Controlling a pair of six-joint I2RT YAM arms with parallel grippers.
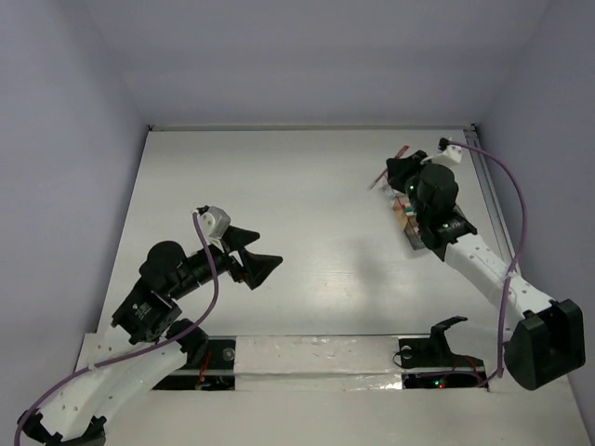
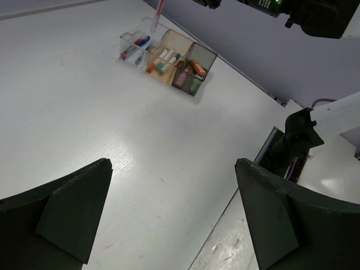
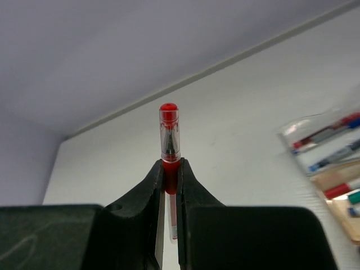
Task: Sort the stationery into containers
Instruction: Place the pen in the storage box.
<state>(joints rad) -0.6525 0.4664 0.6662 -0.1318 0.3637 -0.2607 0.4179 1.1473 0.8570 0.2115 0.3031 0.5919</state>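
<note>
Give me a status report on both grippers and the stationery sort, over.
Left gripper open, empty. Right gripper shut on red pen, near organiser box. Box already holds pens and erasers. Nothing blocking it.

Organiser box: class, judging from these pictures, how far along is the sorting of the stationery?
Done: several pens lie in the compartments of the organiser box, with erasers in its end section. In hand: the right gripper is shut on a red pen, held near the box. The left gripper is open and empty. Left: putting that red pen into a compartment.
</note>
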